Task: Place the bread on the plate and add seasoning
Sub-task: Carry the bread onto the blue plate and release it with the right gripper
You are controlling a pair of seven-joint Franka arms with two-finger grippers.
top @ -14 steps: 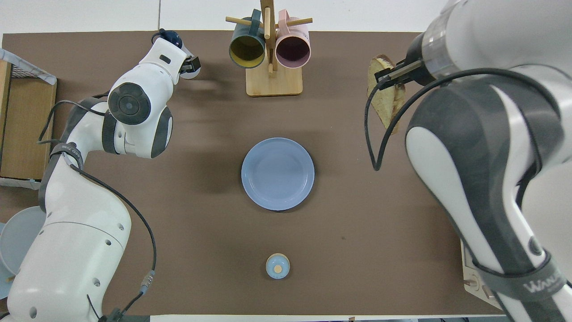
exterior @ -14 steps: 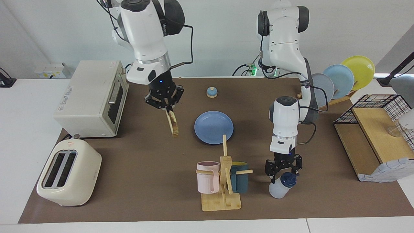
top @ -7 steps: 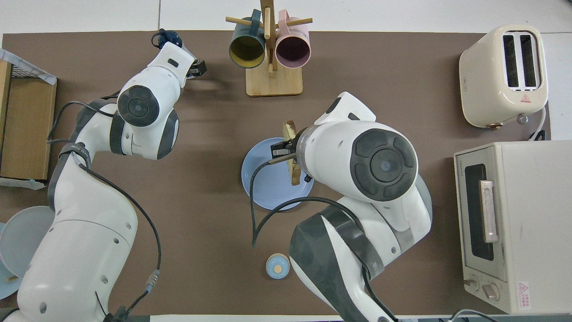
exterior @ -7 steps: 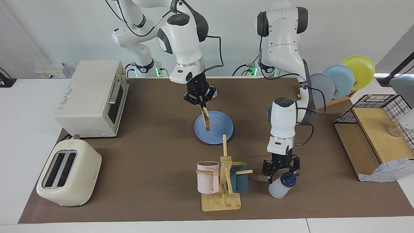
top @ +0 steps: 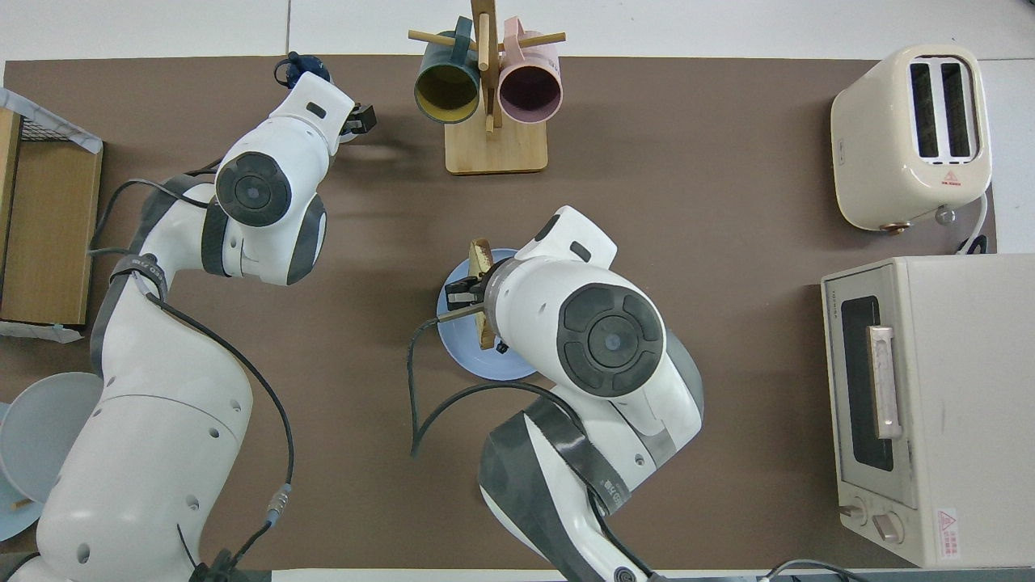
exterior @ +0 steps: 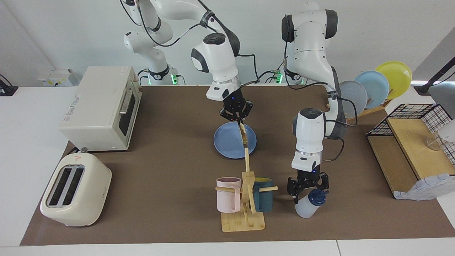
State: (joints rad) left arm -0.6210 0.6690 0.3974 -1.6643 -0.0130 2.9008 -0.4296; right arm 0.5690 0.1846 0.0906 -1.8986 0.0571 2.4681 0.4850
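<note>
While the brown mat covers most of the white counter [exterior: 21, 142], the largest things on it are the cream toaster oven [exterior: 101, 106] and the cream two-slot toaster [exterior: 74, 190] at the right arm's end, both with nothing showing in the slots or through the dark door glass. At the left arm's end stand a black wire basket on a wooden stand [exterior: 412, 149] and a rack of upright plates [exterior: 376, 87]: grey-blue, light blue and yellow. The round medium-blue plate [exterior: 229, 144] lies flat mid-counter, bare. Over it hangs the right pincer [exterior: 237, 120], clamped on the top edge of the square tan speckled slice of bread [exterior: 244, 137], which dangles edge-on above the plate's part toward the left arm; whether its lower edge touches the plate cannot be told. Farther from the robots, a bamboo mug tree [exterior: 245, 199] carries a pink mug [exterior: 228, 195] and a dark teal mug [exterior: 263, 199] with a yellow inside, both empty in the overhead view. Beside it the left pincer [exterior: 308, 190] stands wide around the navy cap of the translucent white seasoning bottle [exterior: 306, 208], which stands upright on the mat. In the overhead view the arm hides most of that bottle.
</note>
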